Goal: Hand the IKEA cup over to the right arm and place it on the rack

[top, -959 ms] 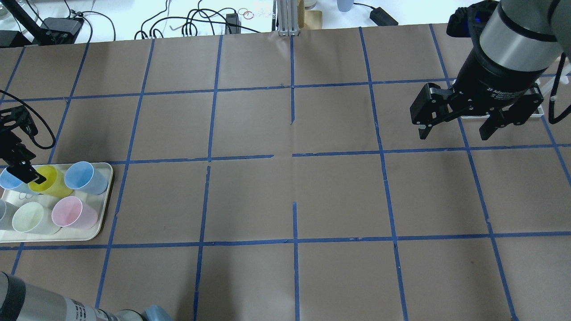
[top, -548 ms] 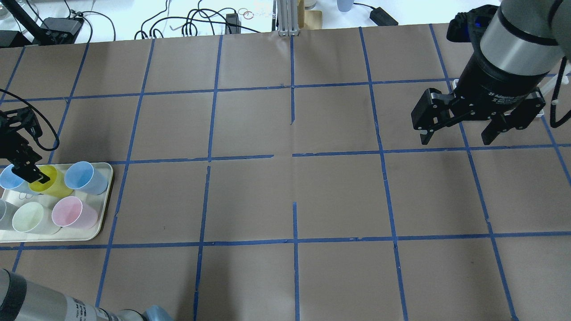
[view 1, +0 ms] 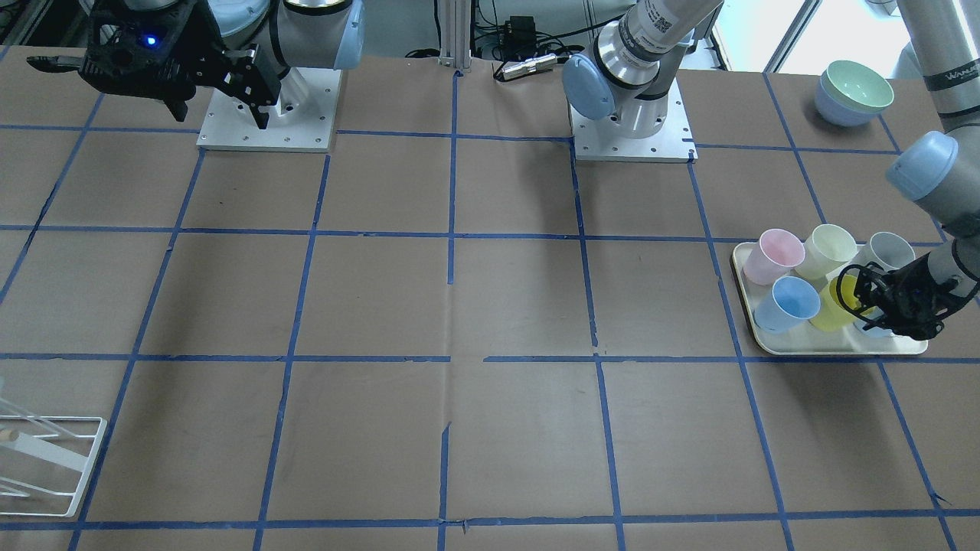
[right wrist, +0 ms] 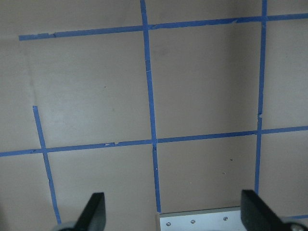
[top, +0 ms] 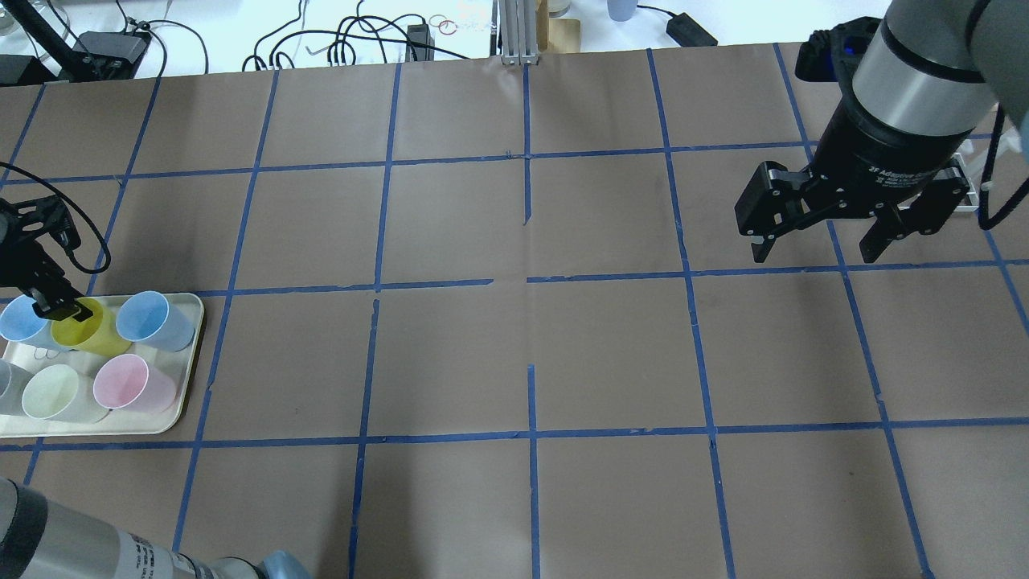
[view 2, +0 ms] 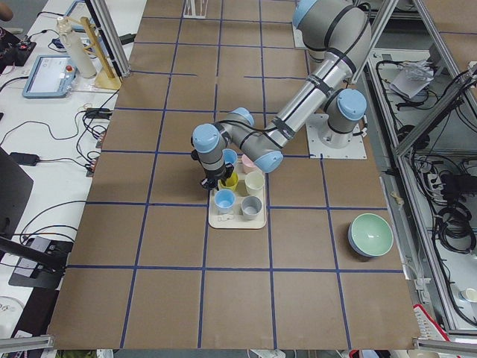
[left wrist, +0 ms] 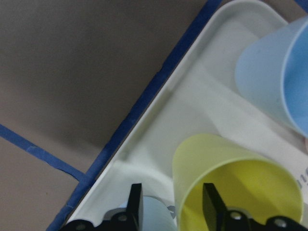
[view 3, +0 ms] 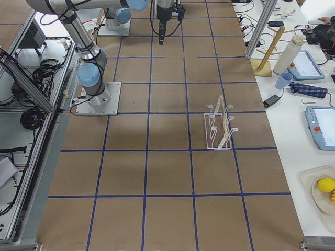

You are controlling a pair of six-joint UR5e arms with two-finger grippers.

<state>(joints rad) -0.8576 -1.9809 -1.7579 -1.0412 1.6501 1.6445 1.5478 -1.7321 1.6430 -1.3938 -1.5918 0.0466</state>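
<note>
Likely snag: left gripper [left wrist: 173,198] part-open astride IKEA cup [top: 95,335] wall, outer finger may clip blue cup [top: 18,319] at 9 o'clock; right gripper [top: 812,241] wide open, empty

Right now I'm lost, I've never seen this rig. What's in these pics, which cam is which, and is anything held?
It is a robot with a left arm and a right arm bolted to a table, each ending in a two-finger claw. Two cameras look down on the table, one from behind the robot and one facing it. Two more look along it from either end, and one rides on each wrist.

On the robot's left, a beige tray holds six plastic cups. The left gripper is open, with one finger inside and one outside the wall of the yellow IKEA cup. It has not yet closed. The right gripper hangs open and empty over bare table. The white wire rack stands on the robot's right, toward the far edge. Stacked bowls sit on its left.
</note>
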